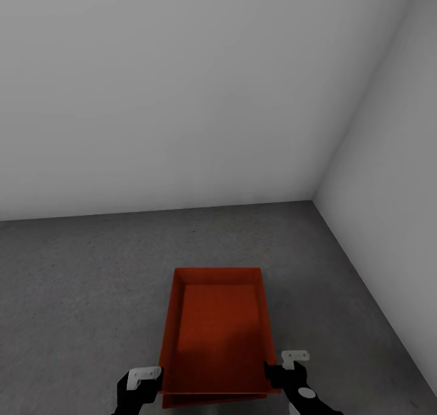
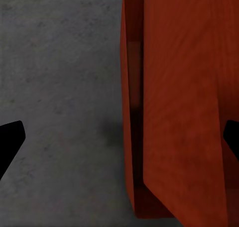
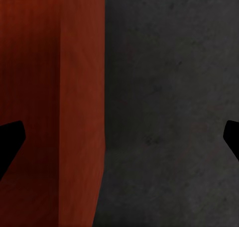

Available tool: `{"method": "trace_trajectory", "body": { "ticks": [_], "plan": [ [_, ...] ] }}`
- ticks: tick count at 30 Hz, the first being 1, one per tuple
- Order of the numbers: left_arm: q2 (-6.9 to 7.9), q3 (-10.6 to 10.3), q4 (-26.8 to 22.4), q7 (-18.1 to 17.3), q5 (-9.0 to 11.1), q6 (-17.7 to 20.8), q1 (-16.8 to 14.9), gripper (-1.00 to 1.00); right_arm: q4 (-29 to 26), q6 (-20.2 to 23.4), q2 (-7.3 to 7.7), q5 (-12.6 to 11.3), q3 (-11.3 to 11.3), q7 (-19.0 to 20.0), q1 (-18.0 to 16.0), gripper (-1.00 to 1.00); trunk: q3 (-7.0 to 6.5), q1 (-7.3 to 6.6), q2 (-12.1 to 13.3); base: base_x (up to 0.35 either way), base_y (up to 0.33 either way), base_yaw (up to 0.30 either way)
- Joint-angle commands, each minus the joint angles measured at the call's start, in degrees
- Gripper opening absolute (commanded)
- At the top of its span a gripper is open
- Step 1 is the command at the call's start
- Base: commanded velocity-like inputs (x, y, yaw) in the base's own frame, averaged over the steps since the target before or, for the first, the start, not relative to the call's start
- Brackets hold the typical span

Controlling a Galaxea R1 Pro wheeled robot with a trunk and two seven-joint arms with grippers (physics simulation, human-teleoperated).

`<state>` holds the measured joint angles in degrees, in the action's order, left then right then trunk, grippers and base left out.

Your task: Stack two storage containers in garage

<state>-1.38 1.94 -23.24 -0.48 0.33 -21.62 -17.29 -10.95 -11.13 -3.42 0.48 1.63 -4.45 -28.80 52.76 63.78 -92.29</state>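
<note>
The left gripper (image 1: 144, 383) stood at the left wall of the storage containers (image 1: 215, 336), its jaws spread wide in the left wrist view, one tip to each side of that wall and clamped on nothing; the containers sat nested or stacked, one rim showing under the other at the near edge, apparently resting on the floor (image 1: 79, 281) of the garage, though contact could not be confirmed; the right gripper (image 1: 285, 369) flanked the right wall, jaws likewise wide apart and empty; the stacking step looked finished or nearly so, and the next move probably called for drawing both arms straight back without nudging the pile; the side wall (image 1: 388, 160) at the right stood near, otherwise nothing crowded the retreat.
</note>
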Motion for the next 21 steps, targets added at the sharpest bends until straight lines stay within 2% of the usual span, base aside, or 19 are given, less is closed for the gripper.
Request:
{"method": "trace_trajectory", "body": {
  "ticks": [1, 21],
  "plan": [
    [-0.03, 0.2, 0.0, -0.1, 0.0, -0.2, 0.0, 1.00, 0.1, -0.1, -0.01, 0.0, 0.2, -0.3, 0.0, 1.00, 0.03, 0.00, 0.0, 0.000, 0.000, 0.000],
    [-0.03, 0.2, 0.0, -0.1, 0.0, -0.2, 0.0, 1.00, 0.1, -0.2, -0.01, 0.0, 0.2, -0.3, 0.0, 1.00, 0.03, 0.00, 0.0, 0.000, 0.000, 0.000]
  ]
}}
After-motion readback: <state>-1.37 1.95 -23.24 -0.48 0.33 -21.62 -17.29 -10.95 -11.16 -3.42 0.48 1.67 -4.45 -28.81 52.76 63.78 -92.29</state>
